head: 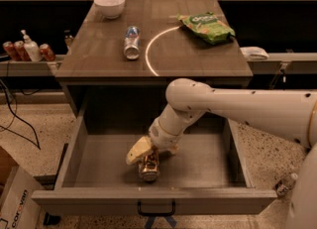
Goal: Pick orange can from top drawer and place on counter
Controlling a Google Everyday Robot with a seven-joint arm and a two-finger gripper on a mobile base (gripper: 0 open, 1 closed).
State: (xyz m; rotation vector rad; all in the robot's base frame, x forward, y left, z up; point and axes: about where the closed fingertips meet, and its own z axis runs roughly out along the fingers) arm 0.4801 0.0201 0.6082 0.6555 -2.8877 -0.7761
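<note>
The orange can lies in the open top drawer, near its front middle. My gripper reaches down into the drawer from the right on the white arm and sits right over the can's far end. Its jaws are open, with one pale finger to the left of the can and the other partly hidden behind the wrist. The can rests on the drawer floor. The counter, with its pale arc, lies above and behind the drawer.
On the counter are a silver-and-blue can lying on its side, a white bowl at the back left and a green snack bag at the back right. Small red cans and a bottle stand on a left side shelf. A cardboard box sits at the lower left.
</note>
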